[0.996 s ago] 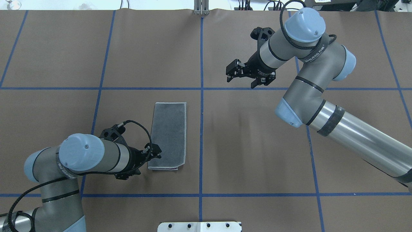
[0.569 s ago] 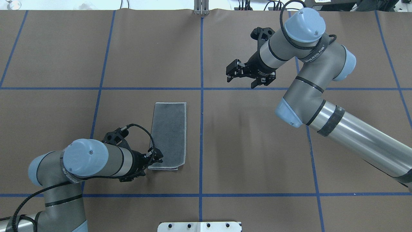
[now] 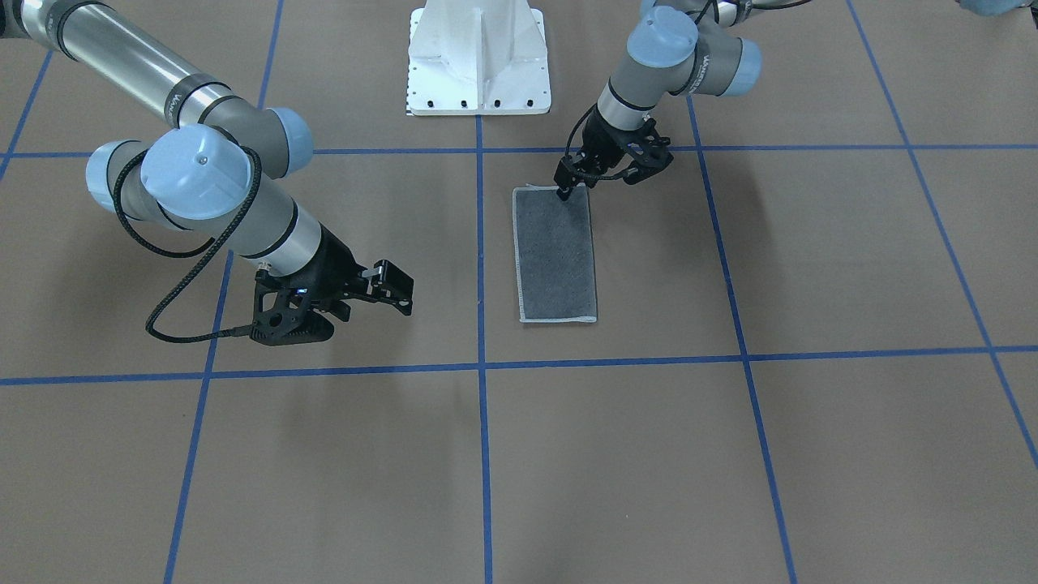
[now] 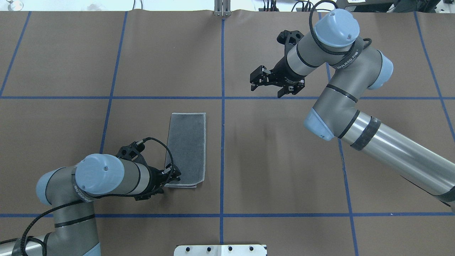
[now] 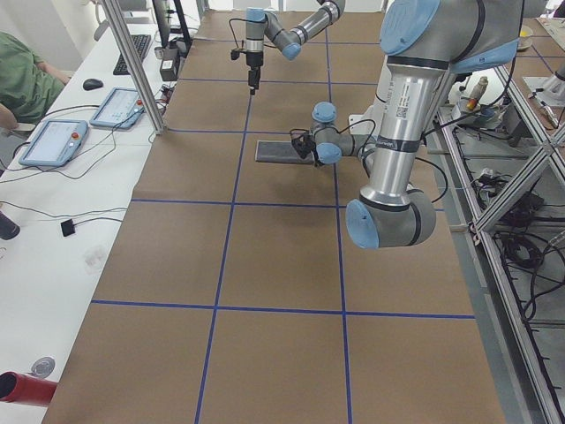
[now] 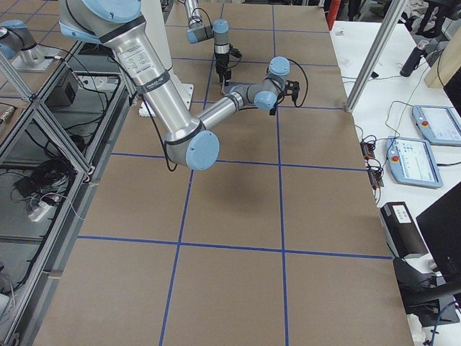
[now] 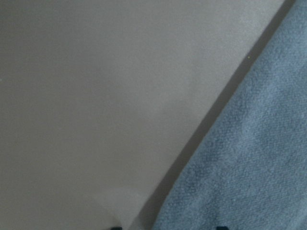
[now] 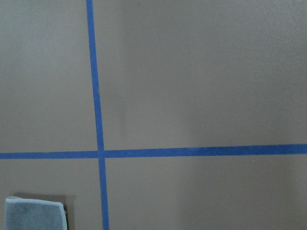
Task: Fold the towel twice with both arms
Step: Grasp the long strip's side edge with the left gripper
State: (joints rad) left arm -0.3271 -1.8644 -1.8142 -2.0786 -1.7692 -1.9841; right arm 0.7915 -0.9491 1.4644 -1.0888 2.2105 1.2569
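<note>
The towel (image 4: 187,145) lies flat on the brown surface (image 4: 284,160), folded into a narrow strip. Its dark grey face is up with the pale border showing, just left of the centre blue tape line (image 4: 222,142). The left claw (image 4: 176,175) is down at the corner nearest the robot. Its fingers are parted, and the wrist view puts one tip over bare surface and one over the terry, gripping nothing. Its black cable (image 4: 169,152) loops across the towel's left edge, and from above the wrist hides that corner. The right claw (image 4: 266,89) hangs well apart, across the centre line, jaws wide and empty. The white pedestal base (image 3: 477,57) sits at the robot's edge. Across from the robot, a person in green (image 5: 22,75) sits beside two tablets (image 5: 53,141).
</note>
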